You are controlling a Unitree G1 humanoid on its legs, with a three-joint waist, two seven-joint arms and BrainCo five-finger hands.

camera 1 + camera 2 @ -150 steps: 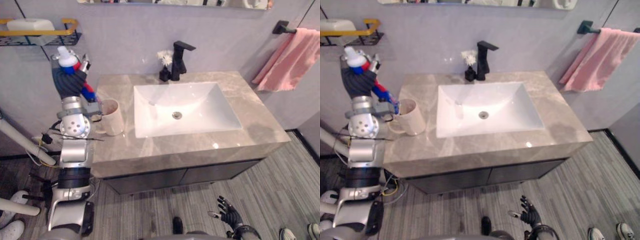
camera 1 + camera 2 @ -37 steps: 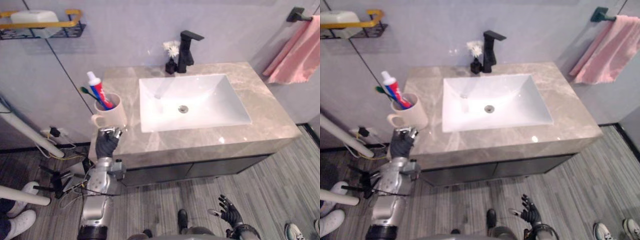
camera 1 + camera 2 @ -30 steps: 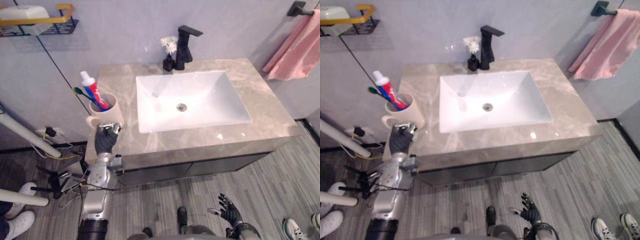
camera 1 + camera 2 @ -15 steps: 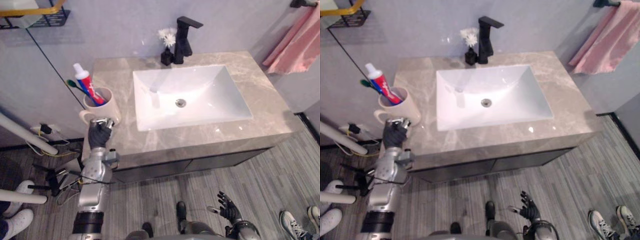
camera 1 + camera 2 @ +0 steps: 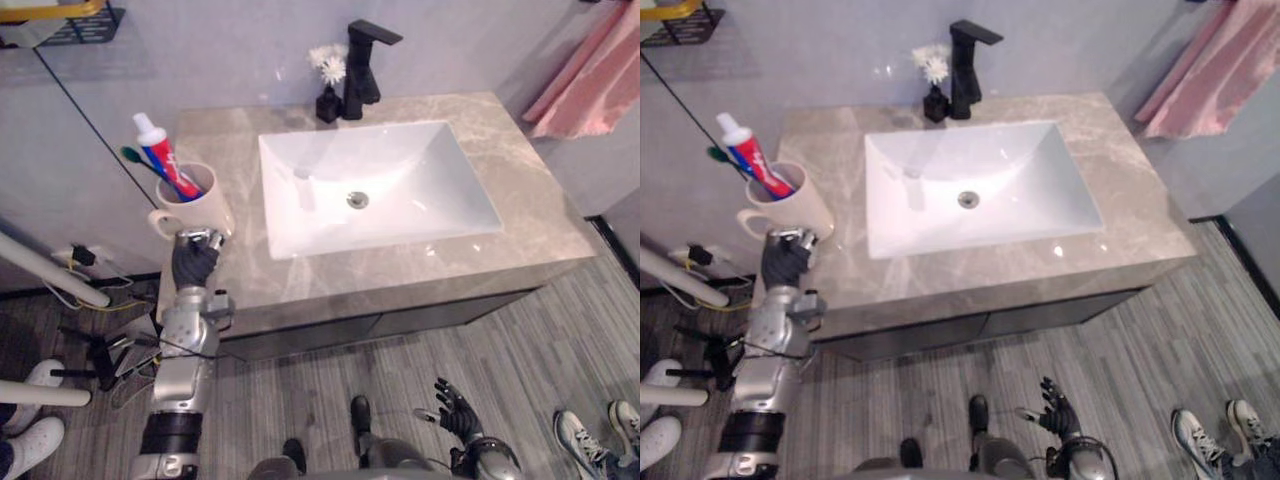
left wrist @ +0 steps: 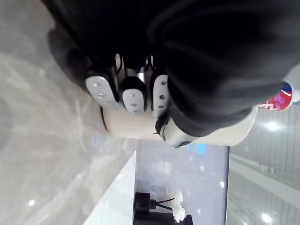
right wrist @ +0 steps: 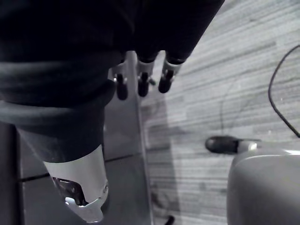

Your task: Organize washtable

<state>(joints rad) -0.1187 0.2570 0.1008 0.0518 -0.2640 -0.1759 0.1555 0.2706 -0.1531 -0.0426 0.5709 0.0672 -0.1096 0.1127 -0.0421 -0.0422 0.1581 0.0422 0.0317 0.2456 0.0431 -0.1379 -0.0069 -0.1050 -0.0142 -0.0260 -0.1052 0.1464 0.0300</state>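
A cream mug [image 5: 203,212] stands at the left end of the grey stone washtable [image 5: 230,150]. A red, white and blue toothpaste tube [image 5: 157,152] and a green toothbrush [image 5: 138,160] lean in it. My left hand [image 5: 193,264] sits at the counter's front edge just in front of the mug, fingers curled and holding nothing. The left wrist view shows the mug [image 6: 140,129] right past those fingers [image 6: 132,95]. My right hand [image 5: 459,417] hangs low over the floor with its fingers spread.
A white basin [image 5: 372,185] fills the counter's middle, with a black faucet [image 5: 362,66] and a small vase of white flowers [image 5: 327,88] behind it. A pink towel [image 5: 590,80] hangs at the right, and a wire shelf [image 5: 55,22] on the left wall. A person's shoes [image 5: 588,441] show at lower right.
Five seconds ago my left hand held the toothpaste up above the mug. Now the tube stands in the mug and the hand is down at the counter's edge. The camera has shifted.
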